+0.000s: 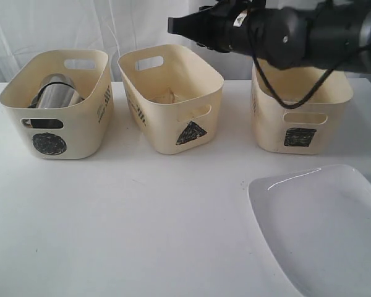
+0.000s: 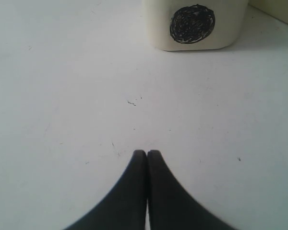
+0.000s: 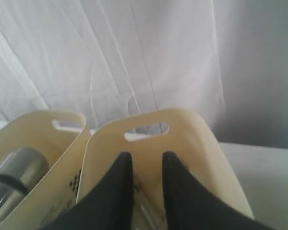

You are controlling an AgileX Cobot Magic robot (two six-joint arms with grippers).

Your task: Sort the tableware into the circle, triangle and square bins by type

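Plate point(image 1: 324, 229), likely stiff, slick and breakable, best pinched at its rim, lies flat on the table point(image 1: 142, 216), well apart from the parted, empty right fingers point(image 3: 113, 191) above the triangle bin point(image 1: 164, 127), while the left fingers point(image 2: 134, 191) are clenched on nothing.

Three bins in row across rear of tabletop point(image 1: 142, 210): circle bin point(image 1: 80, 139) at left, triangle bin point(image 1: 161, 117) in middle, square bin point(image 1: 269, 133) at right, each apart from next. Mug point(image 1: 54, 91) lying inside circle bin. Plate point(image 1: 324, 229) on tabletop at front right, before square bin and apart from it. Right claw point(image 1: 175, 25) above triangle bin. Left claw point(image 2: 147, 154) low over tabletop, before circle bin.
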